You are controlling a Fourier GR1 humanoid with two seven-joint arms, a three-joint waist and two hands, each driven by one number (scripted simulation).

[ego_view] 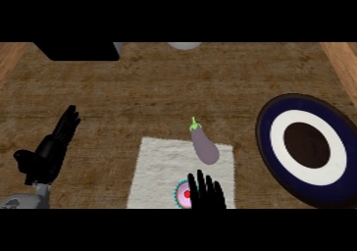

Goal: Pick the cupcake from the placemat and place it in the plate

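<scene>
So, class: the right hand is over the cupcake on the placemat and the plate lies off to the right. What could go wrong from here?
1. The eggplant lies on the placemat just beyond the cupcake; the right hand could knock it while grasping or lifting.
2. The hand hides much of the cupcake, so the grasp may land off-centre and tip it.
3. The plate runs off the view's right edge; a release near its rim might miss.

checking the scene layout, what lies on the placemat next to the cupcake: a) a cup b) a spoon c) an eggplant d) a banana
c: a purple eggplant with a green stem lies on the white placemat, just above the cupcake, which the right hand partly covers.
</scene>
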